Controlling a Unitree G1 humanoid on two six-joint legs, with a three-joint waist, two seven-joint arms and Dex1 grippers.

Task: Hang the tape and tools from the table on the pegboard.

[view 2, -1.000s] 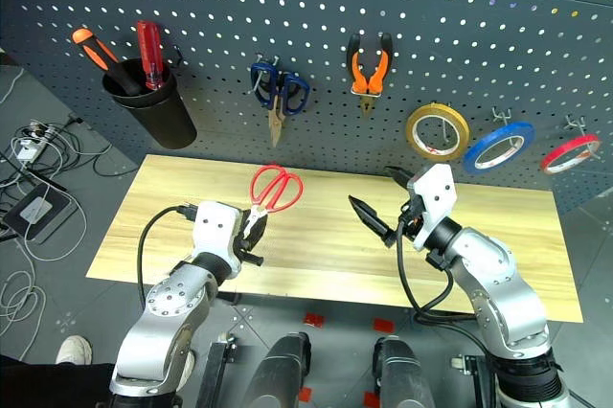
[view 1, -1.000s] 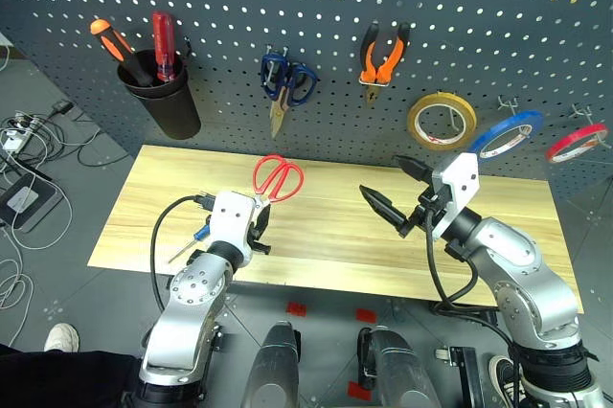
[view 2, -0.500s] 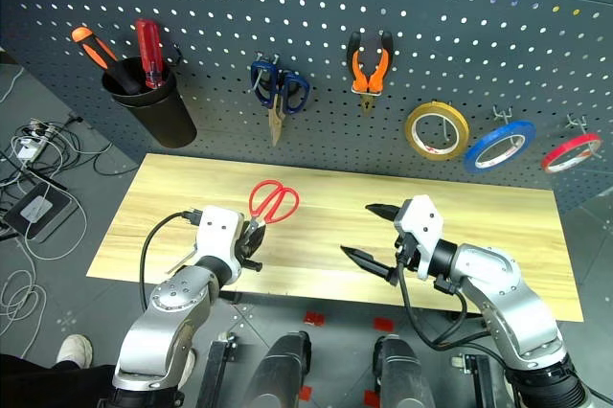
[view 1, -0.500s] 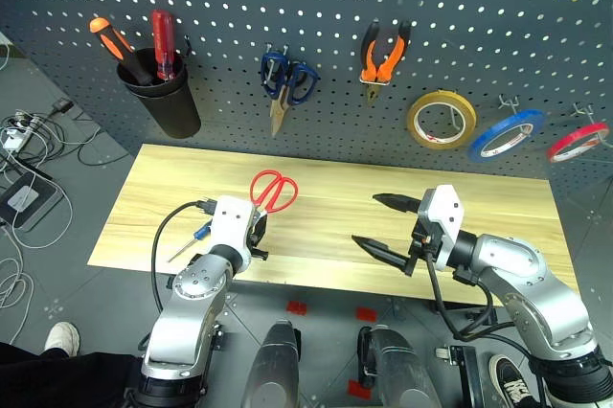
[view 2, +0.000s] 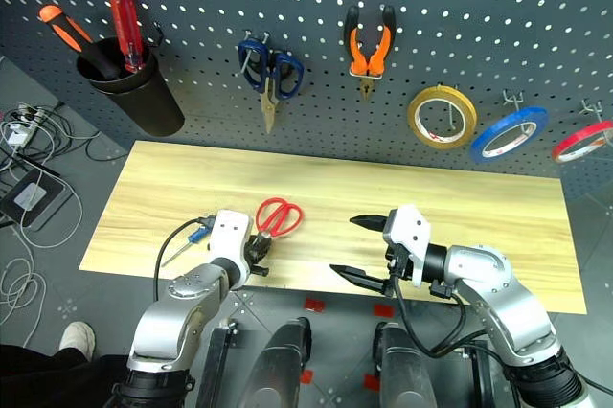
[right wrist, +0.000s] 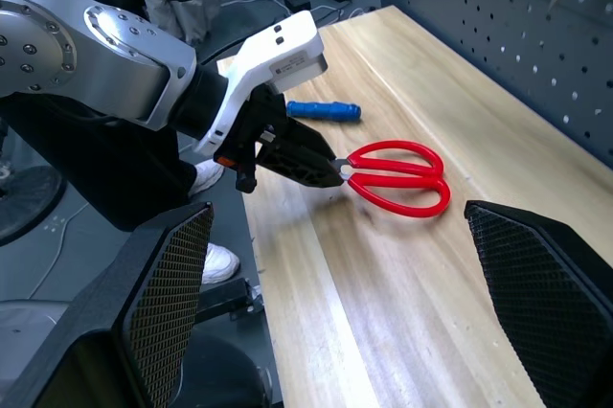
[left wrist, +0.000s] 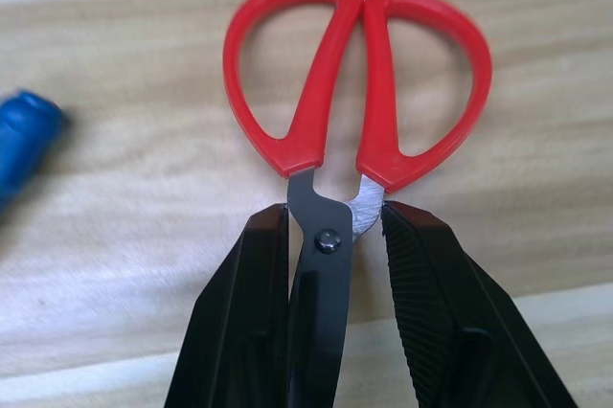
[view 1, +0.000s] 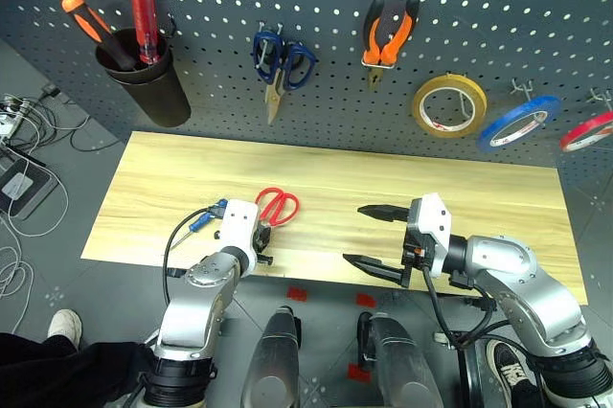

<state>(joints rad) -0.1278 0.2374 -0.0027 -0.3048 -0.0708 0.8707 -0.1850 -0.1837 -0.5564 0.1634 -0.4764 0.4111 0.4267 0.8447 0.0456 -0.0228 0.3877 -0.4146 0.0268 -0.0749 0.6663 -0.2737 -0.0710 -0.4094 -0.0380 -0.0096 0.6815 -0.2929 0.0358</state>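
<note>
Pale wooden table (view 1: 316, 173) below a grey pegboard (view 1: 316, 34): the left gripper (left wrist: 330, 236) clamps the red-handled scissors (view 1: 276, 205) by the pivot, handles toward twelve o'clock. Right gripper (view 1: 372, 236) hangs wide open at three o'clock. Next, likely lifting them to a hook.

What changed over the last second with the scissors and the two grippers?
The left gripper, shut on the red scissors' blades, lowered them toward the table edge nearest the robot. The right gripper drew back and down from mid-table, turned sideways and stayed open. The pliers, yellow tape and blue screwdriver stayed put.
</note>
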